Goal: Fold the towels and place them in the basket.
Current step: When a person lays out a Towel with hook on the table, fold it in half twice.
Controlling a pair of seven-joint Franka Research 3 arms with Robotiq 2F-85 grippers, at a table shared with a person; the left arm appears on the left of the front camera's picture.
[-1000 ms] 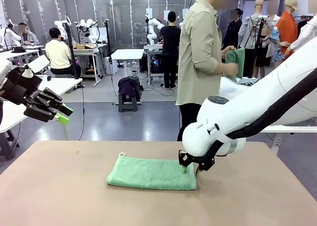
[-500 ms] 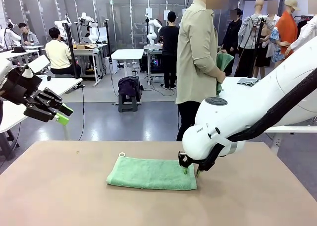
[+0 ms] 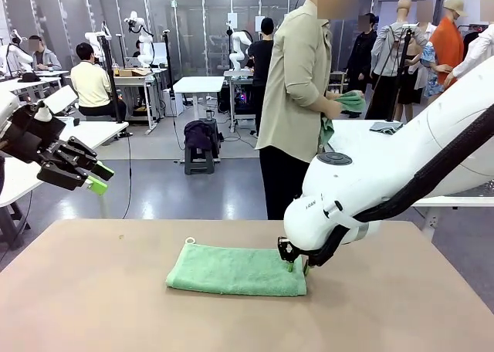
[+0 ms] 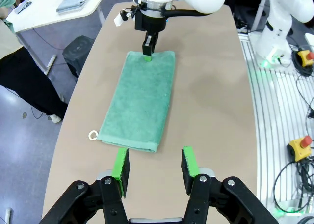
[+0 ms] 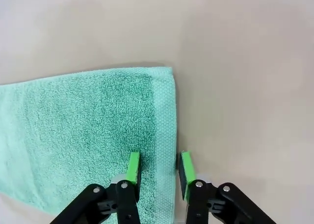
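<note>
Front view: folded mint-green towel point(image 3: 236, 270) flat on the brown table point(image 3: 116, 306), near the middle, long side running left to right, small loop point(image 3: 190, 240) at the far left corner. At its right short end, right gripper point(image 3: 297, 267) down on the cloth, tips touching it.

Right wrist view: right gripper point(image 5: 159, 167) straddling the towel's hem, one green pad point(image 5: 133, 166) on the terry, the other just off the edge over bare table. Narrow gap between them, hem lying flat in it; pinched or not, cannot tell.

Left wrist view: left gripper point(image 4: 154, 167) hovering above the table just short of the towel's near end, about half open, nothing between the pads.

Front view again: left gripper raised well off to the table's left side. Beyond the far edge, a person point(image 3: 297, 97) standing side-on, second towel point(image 3: 349, 101) bunched in the hands.
</note>
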